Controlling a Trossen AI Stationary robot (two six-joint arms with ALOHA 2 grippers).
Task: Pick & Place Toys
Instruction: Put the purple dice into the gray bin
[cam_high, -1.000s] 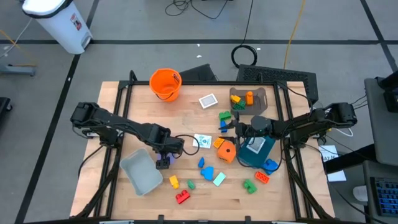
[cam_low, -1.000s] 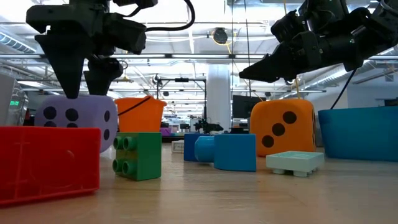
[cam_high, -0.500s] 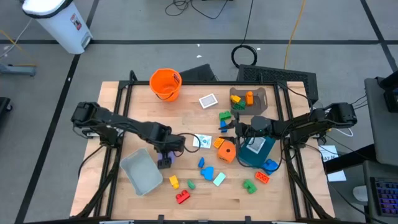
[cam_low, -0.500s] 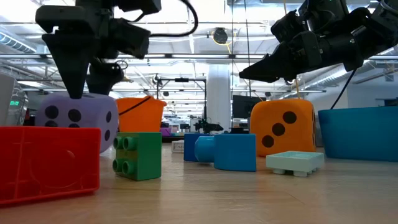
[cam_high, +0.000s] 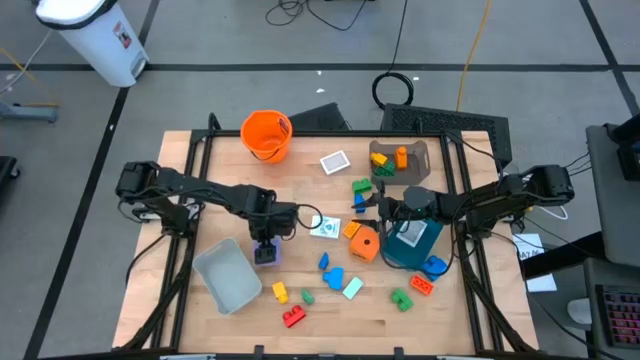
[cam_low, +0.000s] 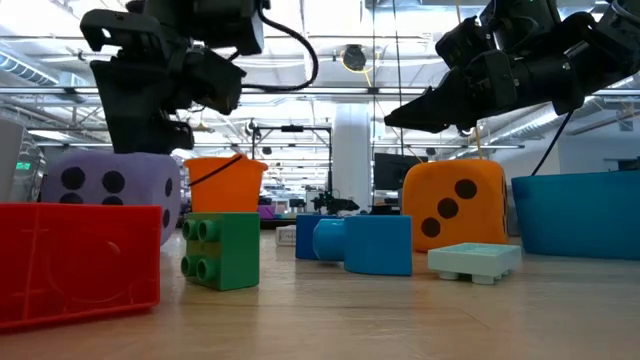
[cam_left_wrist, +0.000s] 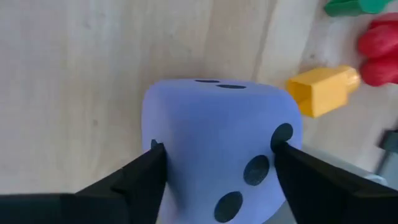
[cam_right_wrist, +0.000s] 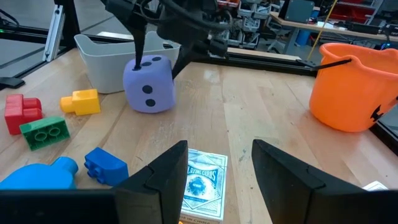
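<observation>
The purple dotted die (cam_high: 265, 253) rests on the table beside the grey bin (cam_high: 228, 275). My left gripper (cam_left_wrist: 217, 155) comes down on it from above and is closing on it; the low view shows the die (cam_low: 100, 190) under that gripper (cam_low: 140, 140). My right gripper (cam_right_wrist: 217, 168) hangs open and level above the table by the teal bin (cam_high: 410, 240), with nothing between its fingers. An orange die (cam_high: 364, 243), a card box (cam_right_wrist: 202, 183) and small blocks, blue (cam_high: 332, 275), yellow (cam_high: 280, 293) and red (cam_high: 294, 316), lie on the table. My left gripper is closing on the purple die with its two fingers, one toward each of two opposite side faces (cam_left_wrist: 163, 163). The fingers (cam_right_wrist: 138, 50) slant steeply down from above. The die stands on the table on its bottom face.
An orange bucket (cam_high: 266, 134) stands at the far left of the table. A tray with blocks (cam_high: 398, 160) is at the far right. A white card (cam_high: 334, 161) lies near the bucket. Red (cam_high: 421, 284) and green (cam_high: 401, 299) blocks lie near the teal bin.
My left gripper has sunk a little over the purple die, shifted slightly and turned at the wrist. Its fingers are coming in on the die's sides. The die has shifted a little on the table.
</observation>
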